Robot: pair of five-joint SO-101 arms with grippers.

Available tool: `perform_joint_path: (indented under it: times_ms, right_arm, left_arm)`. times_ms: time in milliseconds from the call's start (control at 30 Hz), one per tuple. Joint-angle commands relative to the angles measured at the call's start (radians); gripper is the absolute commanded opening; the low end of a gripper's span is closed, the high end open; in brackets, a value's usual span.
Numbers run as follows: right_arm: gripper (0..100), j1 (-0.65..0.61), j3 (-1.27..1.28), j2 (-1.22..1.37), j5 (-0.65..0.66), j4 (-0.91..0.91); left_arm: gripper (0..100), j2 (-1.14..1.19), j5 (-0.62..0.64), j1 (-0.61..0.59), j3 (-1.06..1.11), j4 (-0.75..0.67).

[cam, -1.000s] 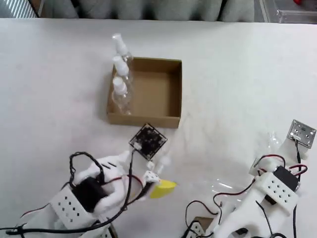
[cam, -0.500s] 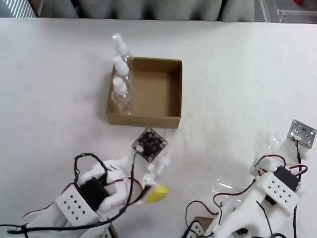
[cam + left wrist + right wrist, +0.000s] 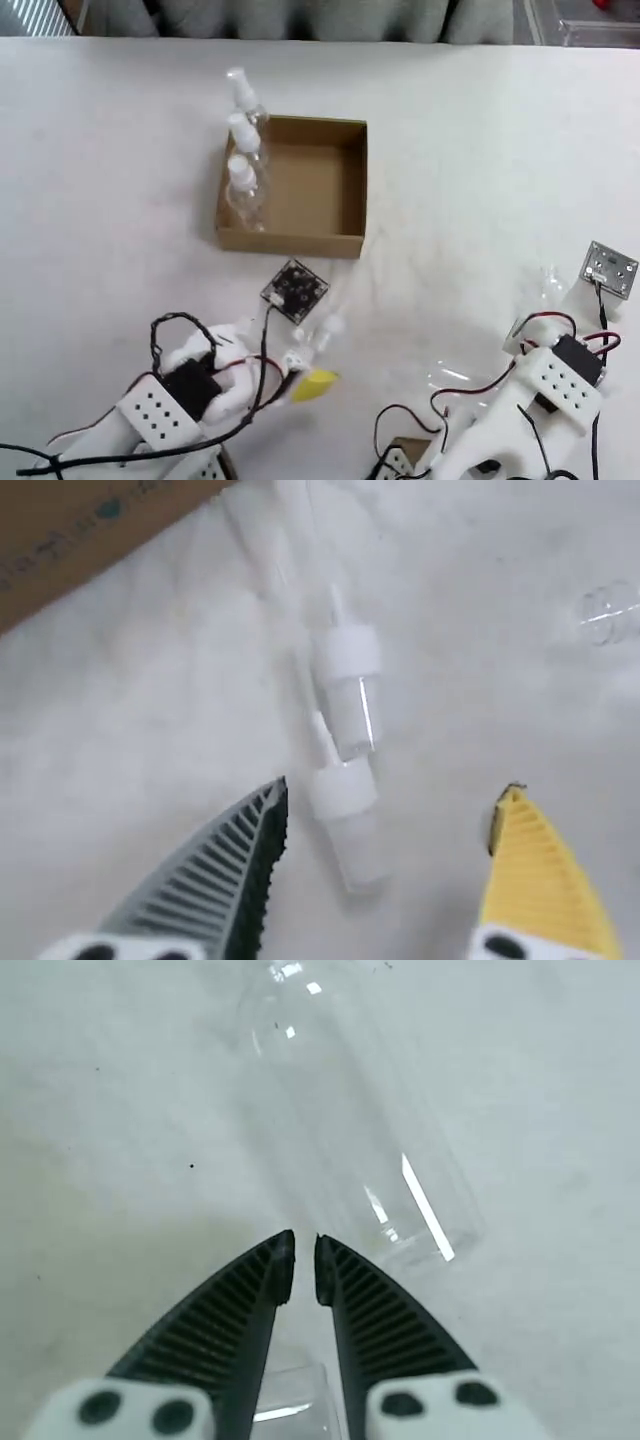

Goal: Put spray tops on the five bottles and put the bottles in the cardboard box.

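— How do the spray tops [image 3: 347, 695] look, and where are they?
— They have white collars and clear caps. They lie end to end on the bench [image 3: 480, 150], on the near side of the cardboard box [image 3: 300, 185]. The left pincer [image 3: 395, 790] stands wide open on either side of the nearer one and holds nothing.
— And the right pincer [image 3: 303, 1245]?
— It is closed to a thin slit and empty, just before a clear bottle [image 3: 360, 1130] lying on its side. Three capped bottles [image 3: 243, 185] stand at the box's left wall.
— What changed?
— The left arm shifted slightly to the left, and its yellow finger with it.
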Motion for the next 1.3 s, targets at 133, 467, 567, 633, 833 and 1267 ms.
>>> perform_joint_path:
  times_ms: [133, 467, 567, 633, 833, 1267]
  right_arm:
    - [2.5, 0.002, -0.012, -0.022, -0.002, -0.001]
    - [2.5, 0.002, -0.012, -0.019, -0.002, -0.001]
    - [2.5, 0.002, -0.012, -0.019, -0.002, -0.001]
    - [2.5, 0.002, -0.012, -0.019, -0.002, -0.001]
    - [2.5, 0.007, -0.012, -0.019, -0.002, -0.001]
    - [2.5, 0.01, -0.012, -0.019, 0.0, -0.001]
  left_arm:
    - [31, 0.013, -0.025, -0.056, 0.032, -0.049]
    - [31, 0.136, 0.005, -0.053, 0.048, -0.153]
    - [31, 0.282, 0.011, -0.054, -0.005, -0.19]
    - [31, 0.375, 0.012, -0.058, -0.043, -0.206]
    - [16, 0.501, 0.009, -0.053, -0.106, -0.227]
    - [2, 0.499, 0.002, -0.065, -0.147, -0.152]
